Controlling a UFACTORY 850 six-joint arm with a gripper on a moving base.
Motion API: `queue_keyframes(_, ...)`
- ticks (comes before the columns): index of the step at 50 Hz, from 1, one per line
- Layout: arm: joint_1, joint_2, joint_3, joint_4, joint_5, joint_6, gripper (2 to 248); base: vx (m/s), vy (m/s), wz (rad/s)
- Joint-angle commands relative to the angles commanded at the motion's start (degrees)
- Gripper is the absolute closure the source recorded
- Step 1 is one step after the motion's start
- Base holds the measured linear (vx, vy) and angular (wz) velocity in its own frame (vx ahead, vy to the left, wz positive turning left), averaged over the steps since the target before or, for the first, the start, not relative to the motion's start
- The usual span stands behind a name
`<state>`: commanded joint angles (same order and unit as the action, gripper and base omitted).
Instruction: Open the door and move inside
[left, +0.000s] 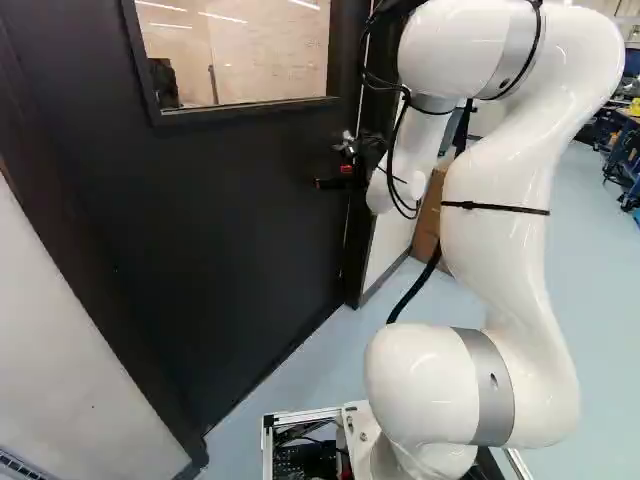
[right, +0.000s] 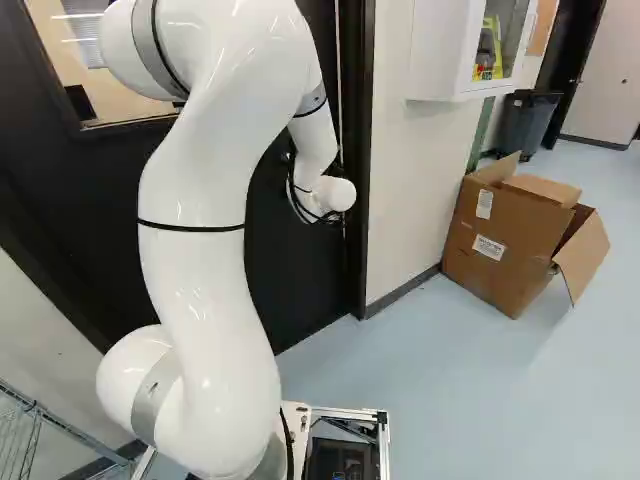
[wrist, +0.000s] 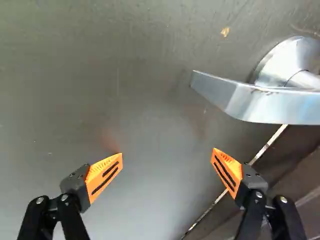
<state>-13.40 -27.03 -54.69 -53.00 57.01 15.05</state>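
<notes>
Ahead on the left, the dark door (left: 230, 220) stands in its frame (right: 357, 160), with a window (left: 235, 45) set high in it. Near its right edge is the handle (wrist: 270, 105), a metal lever on a round plate. My arm (right: 205, 210) reaches up and over, bringing my pincer (left: 333, 177) in front of that edge. I have it spread wide, the orange pads (wrist: 106, 174) well apart, both apart from the lever. The handle lies ahead of my tips and off toward one finger, its free end pointing inward across the space ahead of them. Right of the door comes a pale wall (right: 405, 190) with a white cabinet (right: 437, 50); an open cardboard box (right: 505, 225) sits on the floor (right: 470, 390), and a dark bin (right: 527, 122) stands far off.
</notes>
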Motion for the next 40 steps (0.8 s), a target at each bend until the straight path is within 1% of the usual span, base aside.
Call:
queue_keyframes(21,2.8,-3.4,-4.5,-1.4,0.0,0.0,3,0.0,0.0,0.0)
queue_keyframes(40,5.6,-7.4,-10.0,-3.3,0.6,0.0,3,0.0,0.0,0.0)
